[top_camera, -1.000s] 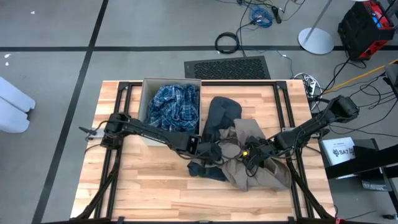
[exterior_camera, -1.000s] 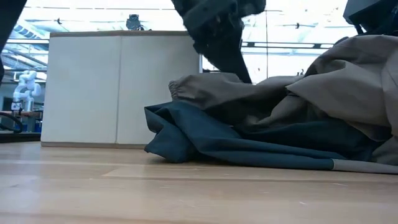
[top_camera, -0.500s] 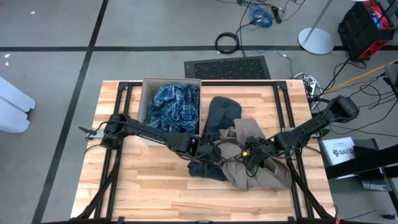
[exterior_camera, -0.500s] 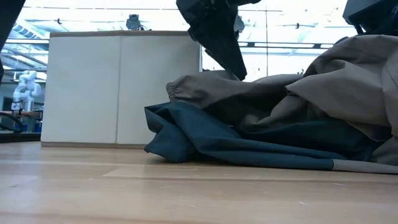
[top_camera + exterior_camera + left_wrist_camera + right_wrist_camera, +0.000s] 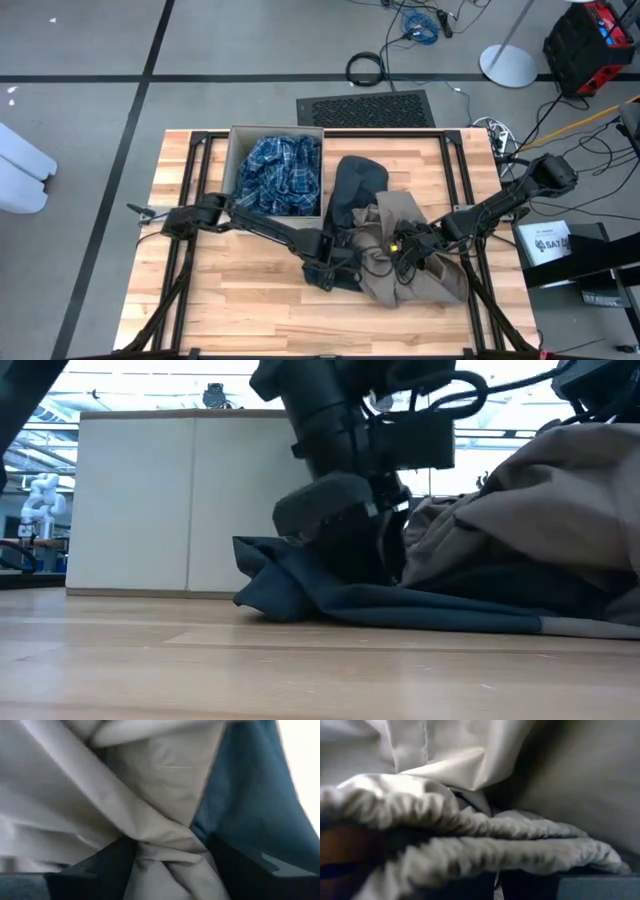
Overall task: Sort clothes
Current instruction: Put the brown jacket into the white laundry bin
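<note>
Two arms are buried in one heap. The soft khaki-tan fabric garment (image 5: pixel 410 255) is tangled with the crumpled teal-grey fabric garment (image 5: pixel 335 268) and the dark navy fabric garment (image 5: pixel 357 185) on the right half of the wooden table (image 5: pixel 230 300). The blue-and-white plaid shirt (image 5: pixel 282 172) already sits in the square beige cardboard box (image 5: pixel 232 170) at the back left.

Left gripper (image 5: pixel 338 262) is down at the heap's left edge with fingers spread wide; in the left wrist view a twisted ridge of khaki-tan cloth runs between the two dark fingers, teal-grey beside it. Not closed on anything yet.

Right gripper (image 5: pixel 408 248) sits in the heap's middle, pressed together, khaki folds bunched right against it. Whether it's actually pinching cloth, can't tell.

My read, the step is grabbing one garment to pull out of the pile. To do it well:
- close on a single ridge, not two layers of different colours
- bite deep enough that the fold doesn't slip
- lift straight up first, let the others drop off
- if the right is holding khaki, use it as the anchor and don't pull against it

Risk: dragging the whole knot toward the box.
</note>
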{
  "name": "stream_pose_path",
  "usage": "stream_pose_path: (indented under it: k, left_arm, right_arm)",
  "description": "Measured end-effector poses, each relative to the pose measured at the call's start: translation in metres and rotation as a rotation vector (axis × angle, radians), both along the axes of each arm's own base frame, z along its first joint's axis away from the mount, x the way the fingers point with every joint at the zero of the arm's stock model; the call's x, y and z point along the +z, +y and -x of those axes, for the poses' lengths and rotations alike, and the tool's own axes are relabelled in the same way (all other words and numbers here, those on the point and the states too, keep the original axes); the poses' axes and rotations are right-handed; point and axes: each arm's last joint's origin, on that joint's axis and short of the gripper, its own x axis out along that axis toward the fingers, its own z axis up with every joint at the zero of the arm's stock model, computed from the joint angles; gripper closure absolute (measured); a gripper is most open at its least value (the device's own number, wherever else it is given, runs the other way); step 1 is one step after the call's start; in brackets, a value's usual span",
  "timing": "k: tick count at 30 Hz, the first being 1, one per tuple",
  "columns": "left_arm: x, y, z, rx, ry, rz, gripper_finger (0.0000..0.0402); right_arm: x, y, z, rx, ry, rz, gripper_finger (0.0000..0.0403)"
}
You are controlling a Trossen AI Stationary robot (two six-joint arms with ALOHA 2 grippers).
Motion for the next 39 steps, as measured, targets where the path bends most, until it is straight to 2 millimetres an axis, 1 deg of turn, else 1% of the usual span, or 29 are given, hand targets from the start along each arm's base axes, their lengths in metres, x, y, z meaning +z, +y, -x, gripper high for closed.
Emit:
stream_pose_path:
  k: [3,5,9,11,13,15,18,21,22,23,25,27,31,34,39]
  left_arm:
    - [-0.019,-0.003,-0.003,-0.032,0.052,0.095,0.0129]
    - [-0.028,-0.004,-0.004,-0.026,0.071,0.160,0.0129]
    - [-0.034,0.000,-0.008,-0.024,0.074,0.208,0.0133]
    - [-0.034,0.001,-0.009,-0.021,0.056,0.202,0.0148]
    - [-0.034,0.001,-0.011,-0.005,0.021,0.173,0.0176]
    - [-0.037,-0.002,-0.014,0.014,-0.015,0.130,0.0214]
    - [-0.044,-0.007,-0.018,0.055,-0.063,0.085,0.0285]
    - [-0.051,-0.008,-0.020,0.114,-0.076,0.098,0.0362]
    - [-0.052,-0.009,-0.020,0.127,-0.075,0.101,0.0379]
    - [-0.052,-0.009,-0.020,0.138,-0.076,0.098,0.0385]
    - [-0.051,-0.011,-0.019,0.159,-0.091,0.064,0.0389]
    - [-0.045,-0.015,-0.017,0.160,-0.116,-0.007,0.0390]
    - [-0.024,-0.017,-0.017,0.159,-0.158,-0.044,0.0390]
    - [-0.017,-0.018,-0.020,0.156,-0.168,-0.047,0.0391]
    - [-0.015,-0.017,-0.024,0.175,-0.214,-0.088,0.0391]
  right_arm:
    - [0.000,0.000,0.000,0.001,0.000,-0.002,0.0403]
    - [0.000,0.000,0.000,0.002,-0.003,-0.004,0.0403]
    - [0.000,0.000,0.000,0.002,-0.005,-0.005,0.0403]
    - [0.000,0.000,0.000,-0.002,-0.005,-0.005,0.0403]
    - [0.000,0.000,0.000,-0.010,-0.004,-0.008,0.0403]
    - [0.001,0.000,-0.001,-0.012,-0.011,-0.011,0.0403]
    - [0.003,0.002,-0.005,-0.013,-0.058,-0.032,0.0403]
    - [0.005,0.004,-0.007,-0.009,-0.095,-0.047,0.0403]
    - [0.005,0.005,-0.008,-0.008,-0.103,-0.046,0.0403]
    - [0.006,0.006,-0.008,-0.006,-0.106,-0.045,0.0403]
    - [0.006,0.007,-0.007,-0.010,-0.107,-0.046,0.0403]
    - [0.006,0.007,-0.007,-0.018,-0.108,-0.048,0.0403]
    - [0.006,0.007,-0.008,0.013,-0.115,-0.032,0.0396]
    - [0.006,0.007,-0.007,0.071,-0.119,0.004,0.0369]
    - [0.003,0.006,-0.008,0.118,-0.111,0.039,0.0296]
